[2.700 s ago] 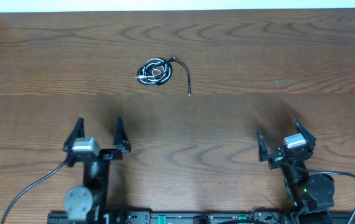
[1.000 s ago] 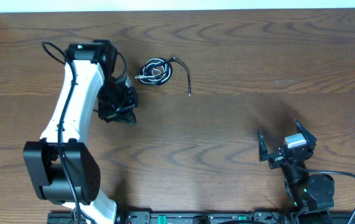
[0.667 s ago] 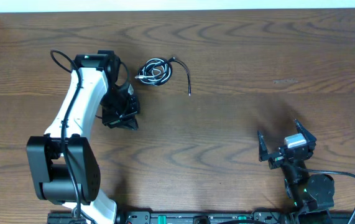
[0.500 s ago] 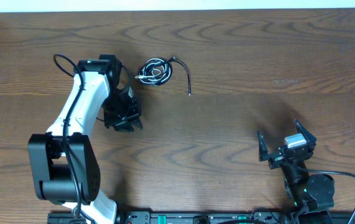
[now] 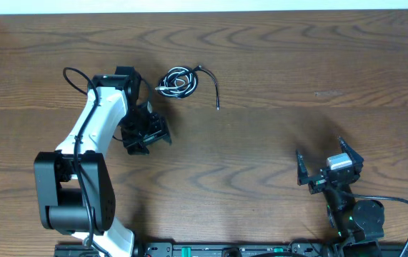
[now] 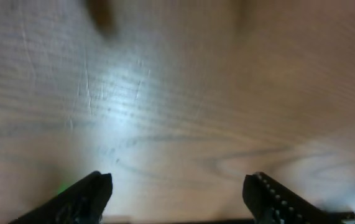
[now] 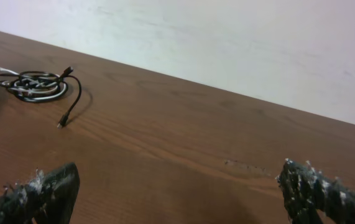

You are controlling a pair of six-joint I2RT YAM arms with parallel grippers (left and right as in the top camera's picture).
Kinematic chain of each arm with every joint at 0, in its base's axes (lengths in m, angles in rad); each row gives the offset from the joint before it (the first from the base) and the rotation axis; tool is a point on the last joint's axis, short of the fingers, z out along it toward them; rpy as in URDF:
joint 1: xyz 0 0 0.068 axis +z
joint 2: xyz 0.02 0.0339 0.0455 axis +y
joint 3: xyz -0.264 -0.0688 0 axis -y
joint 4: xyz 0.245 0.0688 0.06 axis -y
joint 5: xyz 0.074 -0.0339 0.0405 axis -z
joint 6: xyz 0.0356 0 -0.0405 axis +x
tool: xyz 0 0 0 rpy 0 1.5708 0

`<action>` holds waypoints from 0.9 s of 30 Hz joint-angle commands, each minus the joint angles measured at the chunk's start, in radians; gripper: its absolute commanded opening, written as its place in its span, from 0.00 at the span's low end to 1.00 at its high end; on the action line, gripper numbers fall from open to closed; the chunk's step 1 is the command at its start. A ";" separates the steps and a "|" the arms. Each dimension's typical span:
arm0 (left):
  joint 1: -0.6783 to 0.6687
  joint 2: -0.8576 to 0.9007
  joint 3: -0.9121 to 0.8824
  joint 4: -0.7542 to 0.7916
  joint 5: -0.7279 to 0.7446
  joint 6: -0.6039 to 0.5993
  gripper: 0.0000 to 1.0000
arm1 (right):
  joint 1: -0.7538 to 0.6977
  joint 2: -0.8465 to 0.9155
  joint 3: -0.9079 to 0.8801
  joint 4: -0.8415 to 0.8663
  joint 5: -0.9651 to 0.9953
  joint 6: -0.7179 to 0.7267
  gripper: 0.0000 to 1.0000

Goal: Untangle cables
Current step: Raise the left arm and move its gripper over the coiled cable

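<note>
I read the left claw [image 5: 150, 134] released over the wood surface [image 5: 275, 64], lower left of the coiled cables [image 5: 178, 81]; the right claw [image 5: 325, 161] sat released at lower right.

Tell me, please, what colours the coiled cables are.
The cables are black and white, clearest in the overhead view.

Dark wood-grain table [image 5: 275, 64], plain white wall [image 7: 227, 37]

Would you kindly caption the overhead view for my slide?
Left arm, jaws open, near the tangled cables; right arm folded, jaws open.
</note>
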State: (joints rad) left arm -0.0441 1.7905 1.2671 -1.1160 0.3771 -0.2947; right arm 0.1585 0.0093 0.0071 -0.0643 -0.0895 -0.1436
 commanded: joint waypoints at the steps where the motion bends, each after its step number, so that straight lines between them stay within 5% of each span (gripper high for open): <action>1: -0.001 -0.002 -0.002 0.032 0.005 -0.050 0.78 | 0.002 -0.001 -0.001 -0.004 0.005 -0.011 0.99; 15: -0.002 -0.002 -0.002 0.447 0.002 -0.274 0.73 | 0.002 -0.001 -0.001 -0.004 0.005 -0.011 0.99; 27: -0.043 0.022 -0.002 0.779 -0.377 -0.373 0.73 | 0.002 -0.001 -0.001 -0.004 0.005 -0.011 0.99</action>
State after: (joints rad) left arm -0.0723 1.7912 1.2644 -0.3874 0.1215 -0.6437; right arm 0.1585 0.0093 0.0071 -0.0639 -0.0891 -0.1436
